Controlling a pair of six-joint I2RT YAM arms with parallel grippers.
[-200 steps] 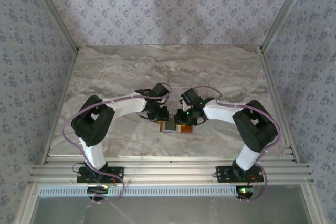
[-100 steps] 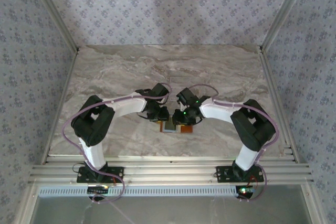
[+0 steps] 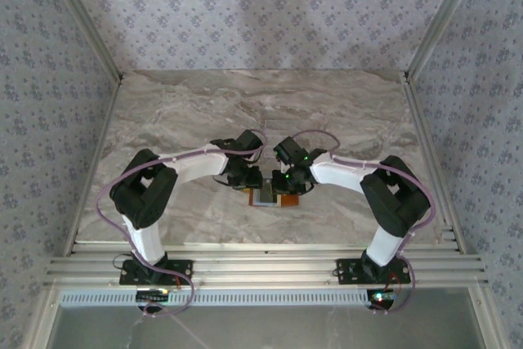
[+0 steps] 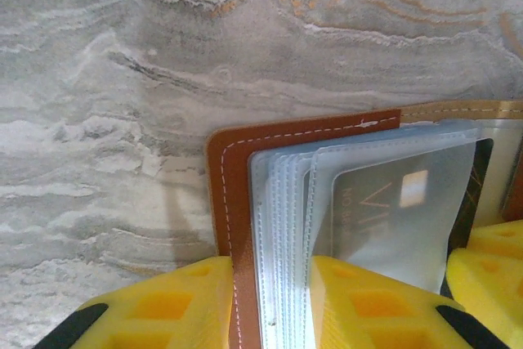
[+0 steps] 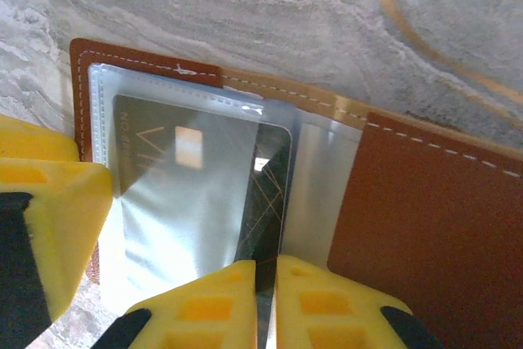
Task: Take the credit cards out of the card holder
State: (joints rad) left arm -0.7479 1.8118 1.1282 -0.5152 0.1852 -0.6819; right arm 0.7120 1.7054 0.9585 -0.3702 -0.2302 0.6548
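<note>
Leather, clear plastic and a stone-look top, as my wrist cameras show them.

I see the card holder point(image 4: 225, 194) as smooth tan-brown leather with a soft sheen and pale stitching along its edge. Its sleeves point(image 4: 384, 218) are thin clear plastic, slightly frosted and glossy where light catches. The grey-silver card point(image 5: 176, 177) looks satiny through them. At 6 o'clock in the right wrist view, the dark card point(image 5: 270, 185) is glossy with fine gold lines. The table point(image 4: 122, 79) looks like polished, veined grey marble. The left fingers point(image 4: 163, 308) and right fingers point(image 5: 196, 308) are matt yellow plastic with moulded recesses.
</note>
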